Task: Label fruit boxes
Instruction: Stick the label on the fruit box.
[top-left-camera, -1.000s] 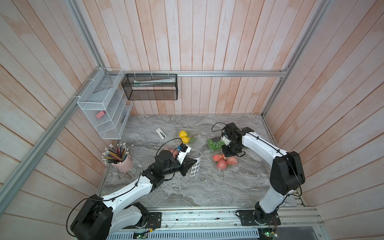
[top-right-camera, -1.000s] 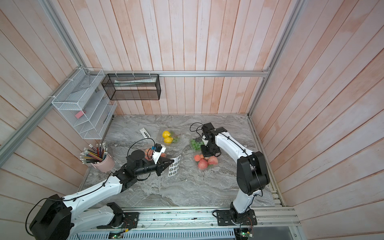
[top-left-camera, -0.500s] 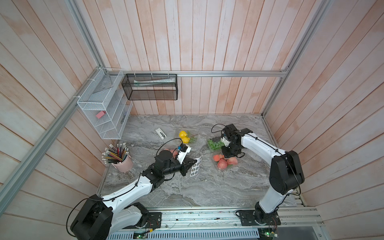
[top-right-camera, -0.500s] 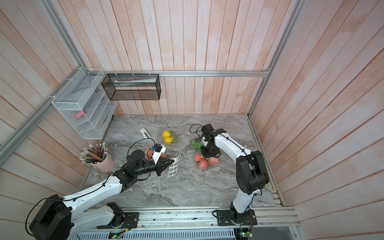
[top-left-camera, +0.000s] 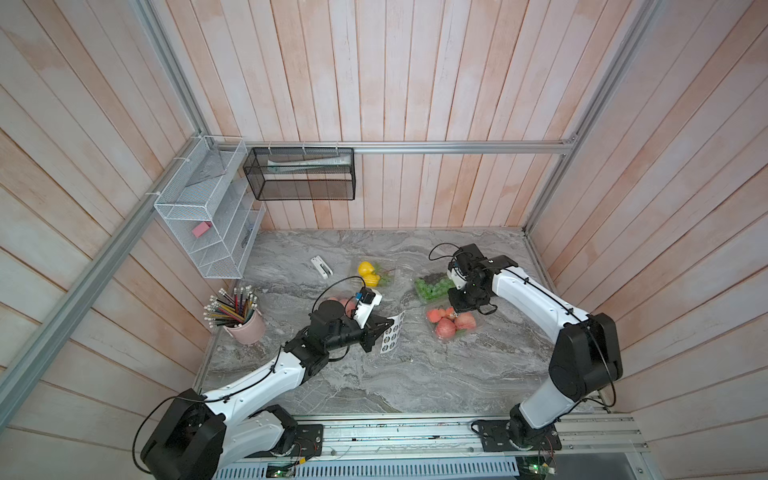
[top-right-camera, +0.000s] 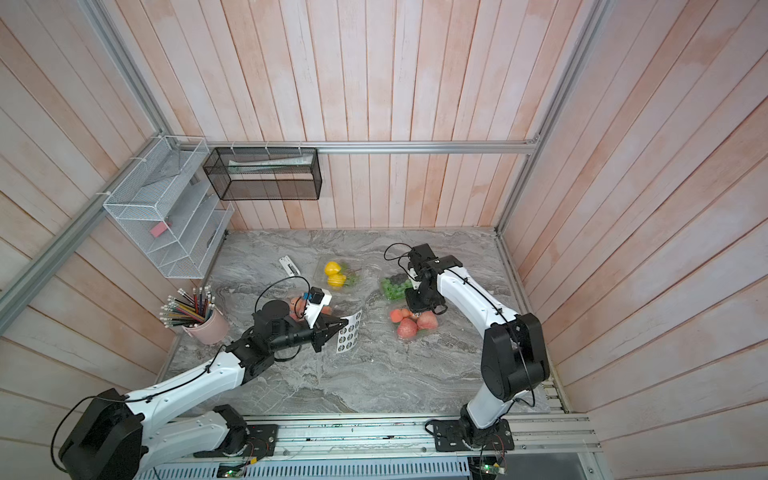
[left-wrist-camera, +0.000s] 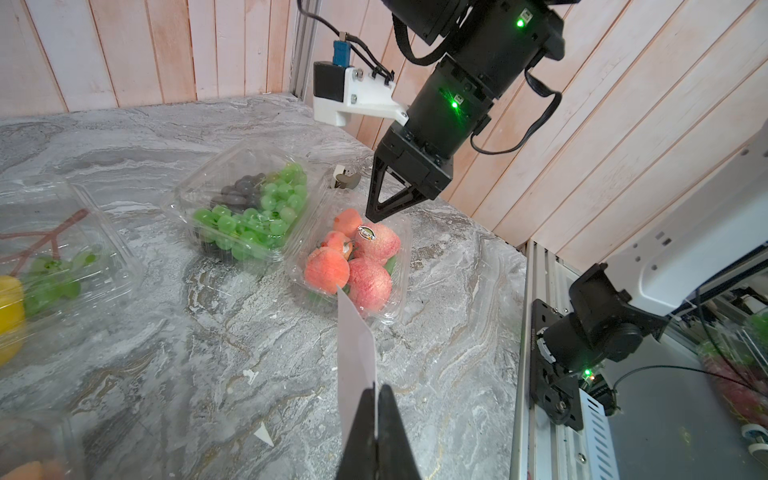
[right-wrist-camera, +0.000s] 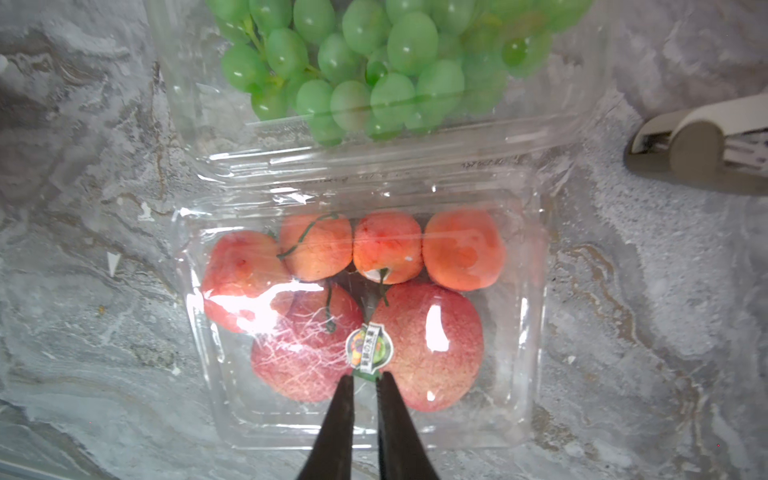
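Grey marbled desk (top-left-camera: 415, 374) enclosed by pale wooden plank walls, shown from above in both top views. Four clear fruit boxes lie near mid-frame. The yellow-fruit box (top-left-camera: 388, 270) sits at centre and the grape box (top-left-camera: 432, 286) to its right. The red-fruit box (top-left-camera: 473, 334) lies just below the grapes and close against that box. A fourth box (top-left-camera: 337, 302), holding red-orange fruit, is partly hidden behind the left wrist.

The left fingers (left-wrist-camera: 388, 411) are pressed together on a white sticker sheet (left-wrist-camera: 355, 345). In a top view the sheet (top-left-camera: 392, 336) sticks out from the fingertips, left of the red-fruit box.

The right fingers (right-wrist-camera: 345, 399) point down over the red-fruit box (right-wrist-camera: 515, 415). They stand nearly together with a slim gap, their tips at the edge of a round label (right-wrist-camera: 369, 347) on the lid. Whether they pinch that label cannot be told.

A pink cup of pencils (top-left-camera: 245, 324) stands at the desk's left edge. A white mesh rack (top-left-camera: 203, 232) and a black mesh basket (top-left-camera: 303, 174) hang on the walls at upper left.
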